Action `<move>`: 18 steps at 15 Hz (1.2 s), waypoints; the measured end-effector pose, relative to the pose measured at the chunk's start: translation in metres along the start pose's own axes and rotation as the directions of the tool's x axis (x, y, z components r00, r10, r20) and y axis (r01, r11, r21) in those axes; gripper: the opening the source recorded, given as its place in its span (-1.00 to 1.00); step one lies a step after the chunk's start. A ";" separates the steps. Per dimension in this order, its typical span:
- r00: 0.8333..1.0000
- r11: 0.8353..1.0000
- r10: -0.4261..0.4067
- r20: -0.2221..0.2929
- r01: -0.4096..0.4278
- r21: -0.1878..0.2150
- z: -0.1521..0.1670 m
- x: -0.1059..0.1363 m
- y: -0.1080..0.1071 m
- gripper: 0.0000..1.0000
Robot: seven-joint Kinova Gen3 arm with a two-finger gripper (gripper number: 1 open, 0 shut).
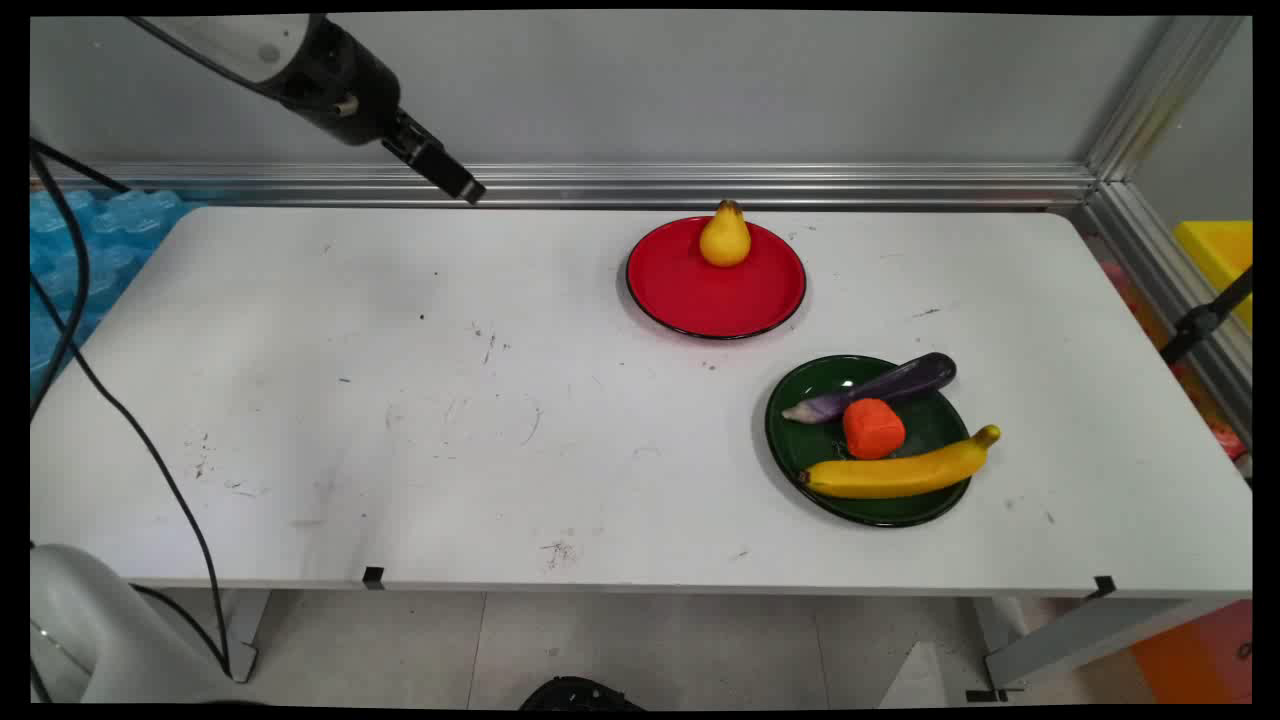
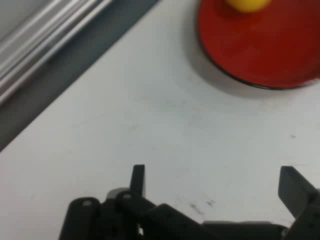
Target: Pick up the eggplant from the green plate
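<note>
Gripper: the gripper [image 2: 215,187] hung high over the table's [image 1: 400,400] far left, fingers spread, holding nothing.
Nearest: red plate [image 1: 715,290] carrying a pear [image 1: 724,238].
Elsewhere: green plate [image 1: 800,450] held eggplant [image 1: 880,387], carrot piece [image 1: 873,428], banana [image 1: 900,470].

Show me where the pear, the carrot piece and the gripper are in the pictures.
pear [image 1: 724,240], main view, on its yellow belly.
carrot piece [image 1: 873,428], main view, on its orange middle.
gripper [image 2: 215,182], hand view, midway between its two black fingertips.
</note>
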 end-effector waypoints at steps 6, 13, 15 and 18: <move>0.972 0.963 0.235 -0.022 -0.236 -0.127 0.004 0.023 0.042 1.00; 0.916 0.888 0.393 -0.084 -0.402 -0.225 0.027 0.072 0.101 1.00; 0.906 0.873 0.411 -0.100 -0.423 -0.243 0.039 0.087 0.117 1.00; 0.900 0.860 0.420 -0.119 -0.436 -0.264 0.058 0.106 0.139 1.00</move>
